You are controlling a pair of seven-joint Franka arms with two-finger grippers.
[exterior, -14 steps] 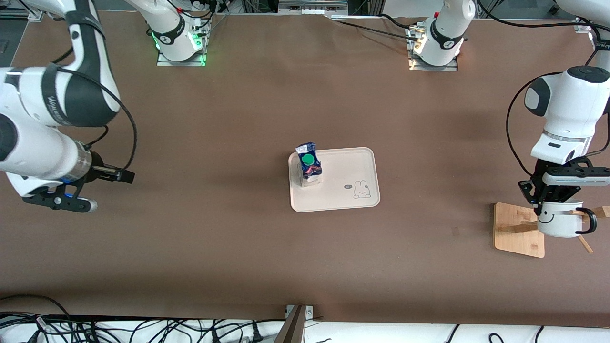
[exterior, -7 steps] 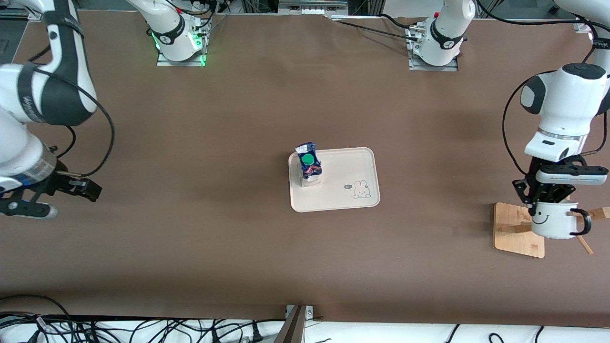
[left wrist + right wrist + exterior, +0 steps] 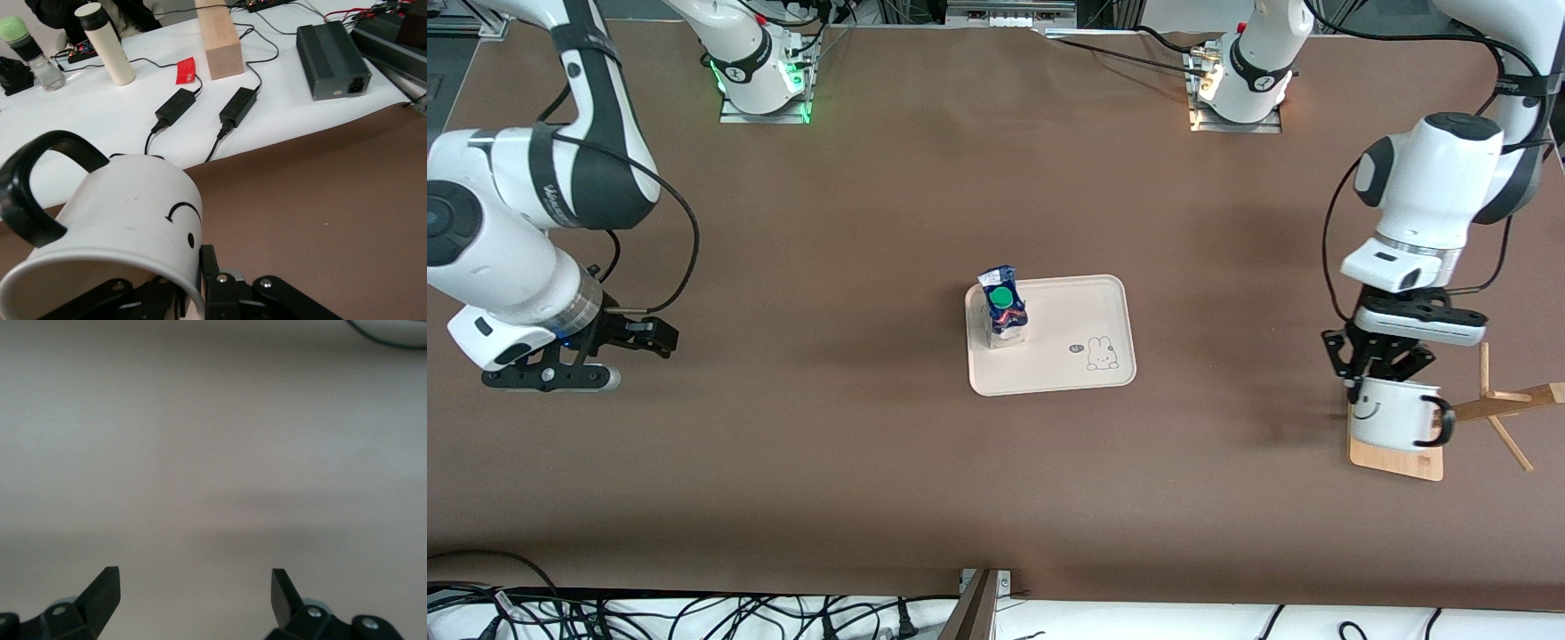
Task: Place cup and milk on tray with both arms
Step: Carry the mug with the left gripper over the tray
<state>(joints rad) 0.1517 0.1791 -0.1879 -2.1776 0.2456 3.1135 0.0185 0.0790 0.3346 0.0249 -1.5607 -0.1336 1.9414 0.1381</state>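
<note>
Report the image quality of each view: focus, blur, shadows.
Front view: sharp and evenly lit, soft shadows beside the tray and milk. Left wrist view: cup in the left gripper is clear. Right wrist view: washed-out, featureless blur past the open right gripper.

White mug (image 3: 1394, 414) with black smiley and black handle; milk carton (image 3: 1003, 308) dark blue on top, green cap; cream tray (image 3: 1076, 333) with a little white bunny; brown surface (image 3: 871, 222).

Both arms are glossy white with rounded joint housings, black bands and looping black cables. The black two-finger jaws show small silver screws, and green light glows at one base.
</note>
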